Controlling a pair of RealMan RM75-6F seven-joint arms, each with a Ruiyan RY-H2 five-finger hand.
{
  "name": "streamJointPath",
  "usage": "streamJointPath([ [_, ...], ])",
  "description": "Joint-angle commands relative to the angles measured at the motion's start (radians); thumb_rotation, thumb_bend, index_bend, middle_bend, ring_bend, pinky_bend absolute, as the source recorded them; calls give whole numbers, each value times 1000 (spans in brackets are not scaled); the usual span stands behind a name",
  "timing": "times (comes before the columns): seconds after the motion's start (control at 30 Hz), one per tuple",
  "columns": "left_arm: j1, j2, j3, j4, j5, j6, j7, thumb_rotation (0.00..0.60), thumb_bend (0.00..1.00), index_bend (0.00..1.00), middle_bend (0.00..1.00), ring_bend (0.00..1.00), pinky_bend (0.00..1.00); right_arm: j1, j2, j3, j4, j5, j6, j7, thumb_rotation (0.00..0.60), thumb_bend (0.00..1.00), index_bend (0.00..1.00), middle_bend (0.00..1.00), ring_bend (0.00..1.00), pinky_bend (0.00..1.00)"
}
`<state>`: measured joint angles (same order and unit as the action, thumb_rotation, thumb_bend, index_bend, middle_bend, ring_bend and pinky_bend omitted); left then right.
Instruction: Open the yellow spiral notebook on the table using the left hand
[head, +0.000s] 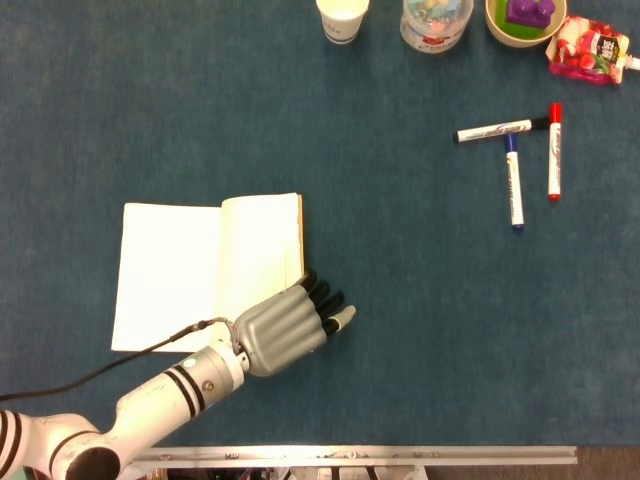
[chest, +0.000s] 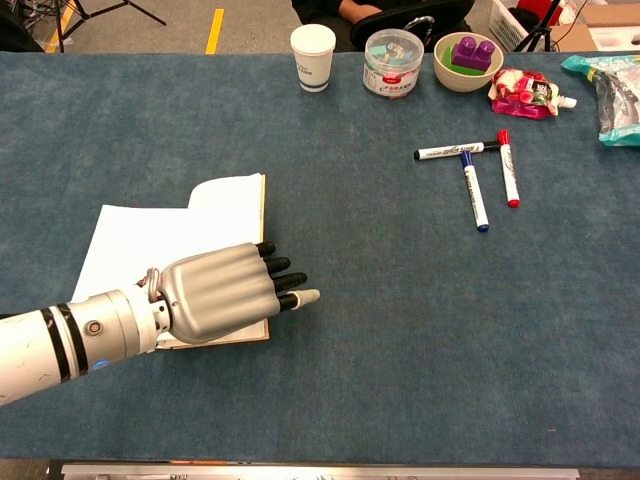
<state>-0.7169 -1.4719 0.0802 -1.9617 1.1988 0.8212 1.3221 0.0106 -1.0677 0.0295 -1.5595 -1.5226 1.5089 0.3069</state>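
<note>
The notebook (head: 200, 260) lies open on the blue table, showing white pages; its right half (chest: 232, 210) stands slightly raised with a yellowish edge. My left hand (head: 285, 328) rests palm down on the notebook's near right corner, also seen from the chest (chest: 220, 293). Its dark fingers (chest: 285, 280) stretch out flat past the notebook's right edge onto the cloth. Nothing shows between the fingers. The corner under the palm is hidden. My right hand appears in neither view.
Three markers lie at the right: black (head: 495, 131), blue (head: 513, 180), red (head: 554, 150). Along the far edge stand a paper cup (head: 342, 18), a clear jar (head: 435, 20), a bowl with a purple block (head: 525, 18) and a snack packet (head: 590, 48). A teal bag (chest: 615, 90) lies far right.
</note>
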Motion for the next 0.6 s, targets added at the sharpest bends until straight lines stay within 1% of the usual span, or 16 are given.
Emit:
streamJointPath([
  [0.03, -24, -22, 8, -1, -40, 27, 25, 600, 470, 10, 90, 114, 243, 0, 0, 1, 2, 1, -2, 1, 600, 394, 363, 323, 222, 291],
  [0.13, -36, -26, 18, -8, -48, 42, 25, 600, 441, 0, 27, 56, 210, 2, 0, 2, 3, 1, -3, 2, 600, 394, 363, 323, 222, 291],
  [0.23, -45, -26, 25, -19, -48, 60, 16, 600, 421, 0, 0, 9, 172, 3, -2, 3, 3, 1, -6, 0, 600, 395, 363, 323, 222, 291],
  [0.47, -66, 0, 46, -73, -28, 90, 2, 600, 421, 0, 0, 0, 140, 5, -4, 5, 3, 2, -9, -4, 600, 395, 363, 323, 222, 291],
  [0.6, -79, 16, 56, -104, -20, 85, -38, 600, 421, 0, 0, 0, 119, 6, -5, 5, 2, 0, -11, -5, 600, 394, 363, 323, 222, 291],
])
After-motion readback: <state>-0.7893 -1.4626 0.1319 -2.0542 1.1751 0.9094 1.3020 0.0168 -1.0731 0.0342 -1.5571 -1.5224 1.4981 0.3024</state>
